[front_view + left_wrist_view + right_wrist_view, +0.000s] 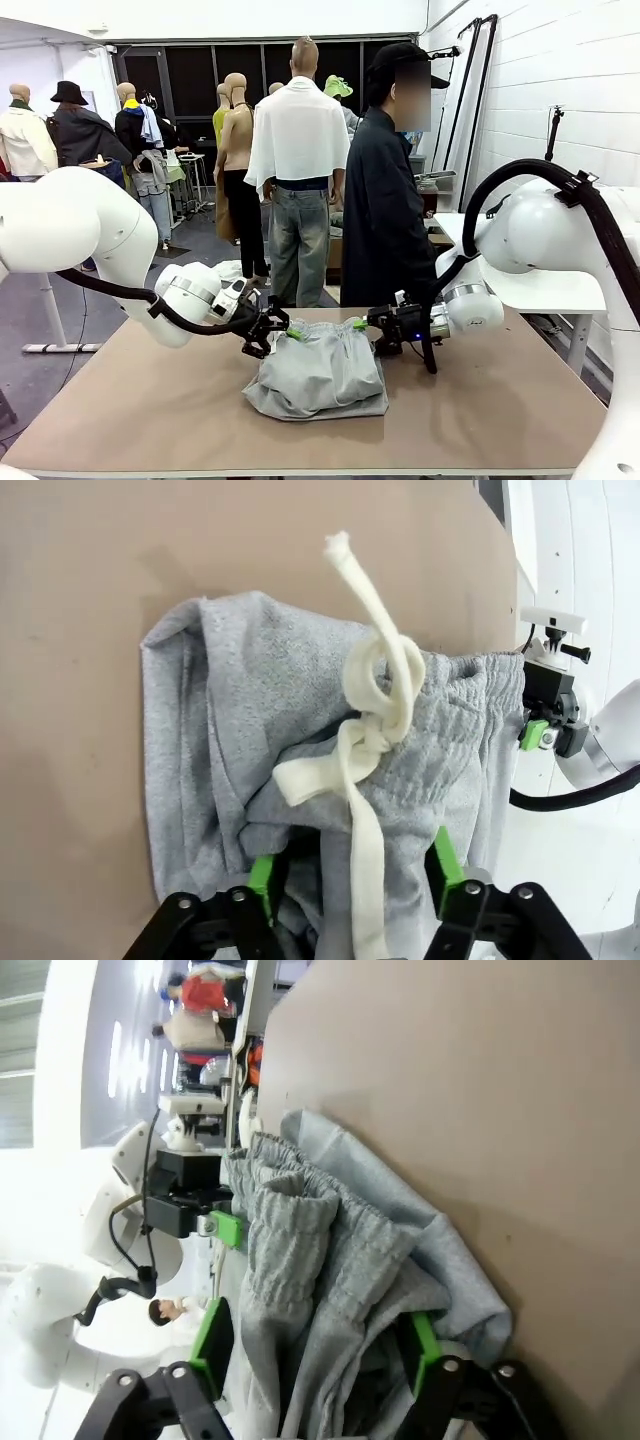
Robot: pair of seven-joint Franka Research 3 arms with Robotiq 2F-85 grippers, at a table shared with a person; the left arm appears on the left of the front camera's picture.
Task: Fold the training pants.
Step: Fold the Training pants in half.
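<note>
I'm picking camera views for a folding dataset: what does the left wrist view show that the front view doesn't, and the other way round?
Left wrist view alone: the knotted white drawstring up close, lying over the gathered waistband.

Front view alone: the whole folded bundle as it sits on the table, with a person standing at the far side.

Both: the grey training pants, with the left end effector and right end effector at opposite ends of the waistband, jaws apart on either side of the fabric.

Even indoor light fell from overhead, bright and sharp in front. Soft shadows lay on the surface (150, 420). The right wrist view was overexposed at its left edge.
</note>
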